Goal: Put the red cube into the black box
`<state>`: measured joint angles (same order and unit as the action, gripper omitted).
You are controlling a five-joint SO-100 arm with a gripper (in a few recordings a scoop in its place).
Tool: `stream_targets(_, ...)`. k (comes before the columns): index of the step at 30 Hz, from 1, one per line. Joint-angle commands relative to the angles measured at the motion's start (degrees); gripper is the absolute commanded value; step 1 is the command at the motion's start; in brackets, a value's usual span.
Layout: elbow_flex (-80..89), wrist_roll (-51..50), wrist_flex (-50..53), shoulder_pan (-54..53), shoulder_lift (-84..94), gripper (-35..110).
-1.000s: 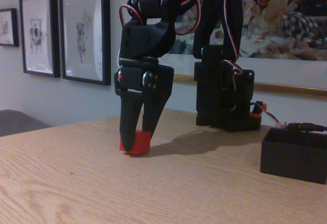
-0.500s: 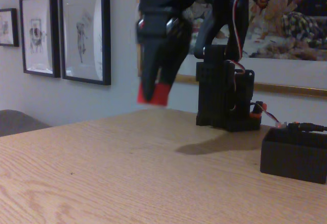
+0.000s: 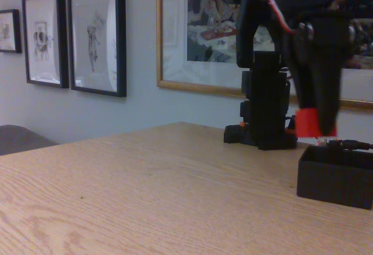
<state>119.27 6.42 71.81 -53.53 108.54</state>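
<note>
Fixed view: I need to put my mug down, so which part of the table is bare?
The table is bare across the left and middle. It is crowded at the right: the end effector holds the red cube above the black box.

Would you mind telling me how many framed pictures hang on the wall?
6: a large gold-framed painting behind the arm, two black-framed drawings left of it, one frame cut by the left edge, and two cut by the top edge. More may be hidden.

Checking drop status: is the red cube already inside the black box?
No, the red cube is held in the gripper above the black box.
</note>
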Motion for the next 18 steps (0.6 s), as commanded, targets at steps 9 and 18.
stream_targets(9,-0.2,3.7,-0.6,-8.8,-2.8,13)
stream_targets(18,1.1,3.3,-0.5,-6.7,0.4,24)
